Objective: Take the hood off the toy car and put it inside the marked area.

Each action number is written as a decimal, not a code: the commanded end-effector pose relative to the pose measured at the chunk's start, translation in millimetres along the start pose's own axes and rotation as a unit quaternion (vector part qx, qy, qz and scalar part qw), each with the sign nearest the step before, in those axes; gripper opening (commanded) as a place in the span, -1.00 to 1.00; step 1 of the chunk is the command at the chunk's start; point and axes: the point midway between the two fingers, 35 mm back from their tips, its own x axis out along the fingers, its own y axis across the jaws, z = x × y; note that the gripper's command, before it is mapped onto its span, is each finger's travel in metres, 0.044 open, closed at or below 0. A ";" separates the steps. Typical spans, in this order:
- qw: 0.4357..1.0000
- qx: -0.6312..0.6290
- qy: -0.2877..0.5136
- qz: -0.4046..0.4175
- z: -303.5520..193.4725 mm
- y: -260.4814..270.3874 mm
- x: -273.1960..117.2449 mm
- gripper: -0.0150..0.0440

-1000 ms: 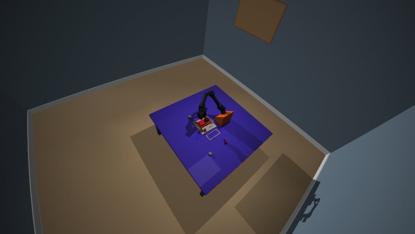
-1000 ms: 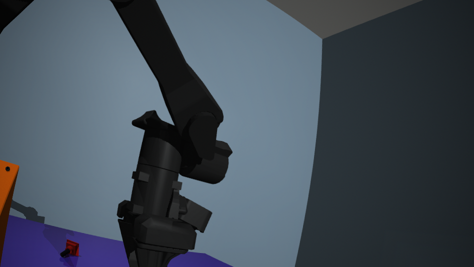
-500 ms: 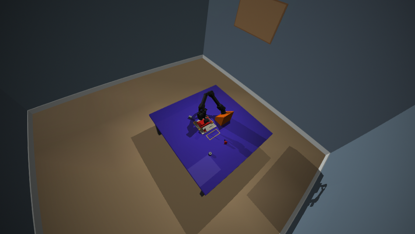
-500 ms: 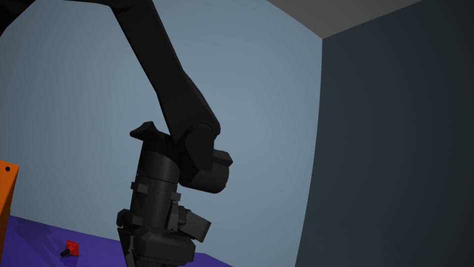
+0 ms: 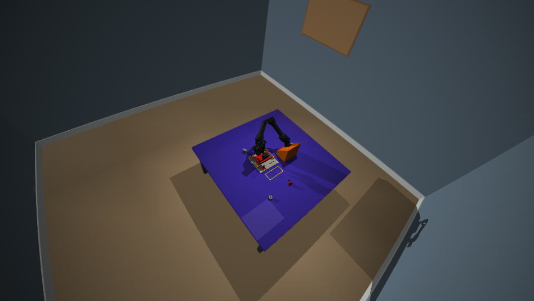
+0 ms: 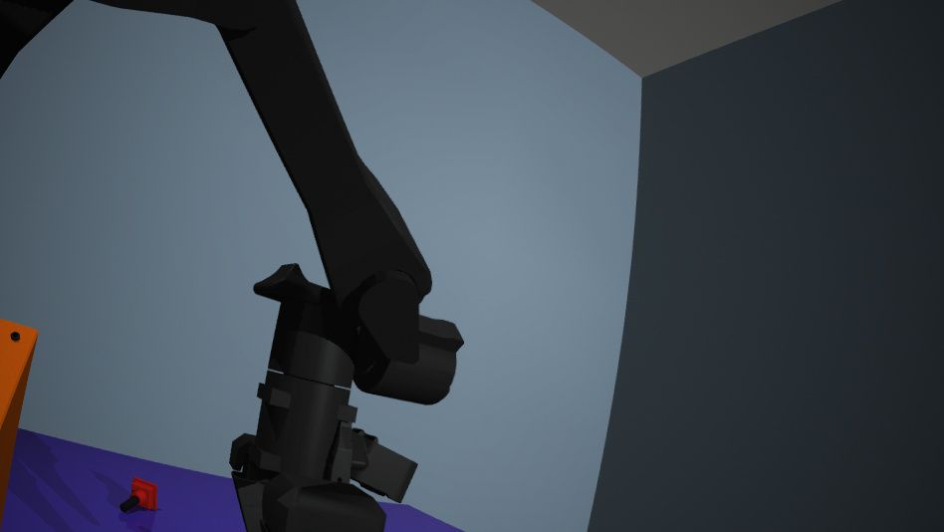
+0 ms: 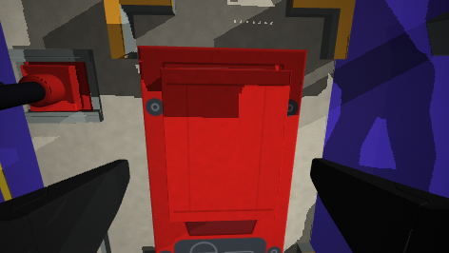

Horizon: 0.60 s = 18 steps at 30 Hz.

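The red toy car (image 7: 295, 76) lies in a pale board (image 5: 271, 163) (image 7: 121, 135). Its hood (image 7: 225, 152) is a raised red panel on top of the car. My gripper (image 7: 223, 167) is open and empty, pointing down over the car in the wrist view. One finger is on each side of the hood, with a gap on both sides. The fingertips are out of frame in the exterior view. The marked area (image 5: 276, 175) is a yellow outline on the table, just beyond the board's edge. The arm partly hides the car in the top view.
A red part with a black peg (image 7: 57, 90) sits in the board. A similar red part (image 5: 289, 183) (image 6: 143, 495) lies on the purple table (image 5: 231, 179). A wheel (image 5: 270, 197) and a small grey block (image 5: 244, 150) are also there. The orange block (image 5: 287, 151) is at the arm's base.
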 end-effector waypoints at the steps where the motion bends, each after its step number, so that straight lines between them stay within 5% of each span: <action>1: 1.000 -0.002 0.004 -0.003 -2.1 -1.0 6.2 1.00; 18: 1.000 -0.002 0.004 -0.004 -2.5 -2.8 20.8 1.00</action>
